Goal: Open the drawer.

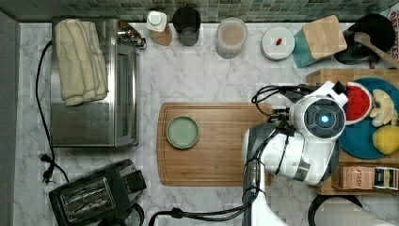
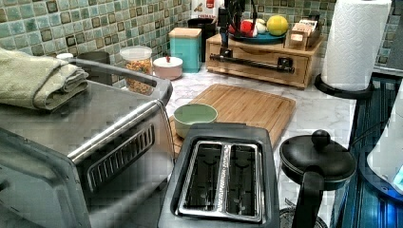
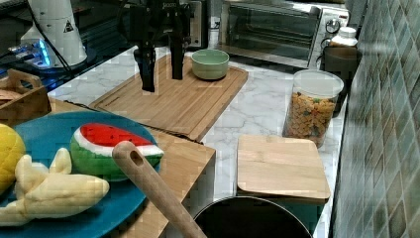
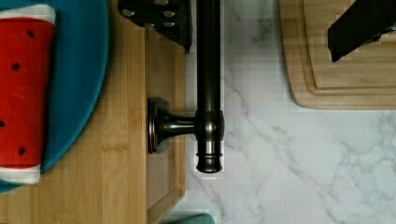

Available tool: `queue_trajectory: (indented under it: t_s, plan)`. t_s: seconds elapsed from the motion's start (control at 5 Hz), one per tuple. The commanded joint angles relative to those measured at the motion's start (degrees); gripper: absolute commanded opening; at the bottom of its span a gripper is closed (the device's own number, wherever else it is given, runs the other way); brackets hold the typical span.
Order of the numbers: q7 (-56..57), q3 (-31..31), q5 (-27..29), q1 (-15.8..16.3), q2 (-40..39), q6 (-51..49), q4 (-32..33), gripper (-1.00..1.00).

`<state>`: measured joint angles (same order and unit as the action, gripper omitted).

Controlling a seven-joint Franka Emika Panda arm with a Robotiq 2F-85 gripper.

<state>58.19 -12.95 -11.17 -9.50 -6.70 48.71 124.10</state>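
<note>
The gripper (image 3: 159,74) hangs with its two black fingers (image 3: 146,69) spread apart, holding nothing — in the wrist view one finger sits behind the black bar handle (image 4: 208,84) and the other out over the cutting board (image 4: 345,60), so the bar lies between them. The drawer (image 2: 259,59) is in the wooden stand at the far end of the tabletop (image 2: 323,111) in the left view, closed in the wrist view. On top of the stand rests a blue plate (image 3: 54,148) with a toy watermelon slice (image 3: 111,146). A green bowl (image 1: 182,132) sits on the cutting board at the top view's left — well apart from the drawer.
</note>
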Motion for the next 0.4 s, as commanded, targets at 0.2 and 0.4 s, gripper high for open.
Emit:
queue_trajectory:
  t_s: [0.2,0.4]
  plan:
    - [7.8,-2.7,5.6,-4.4,-1.2,3.9,3.6,1.00]
    - [8.5,-3.3,6.7,-4.8,-1.9,7.2,5.3,1.00]
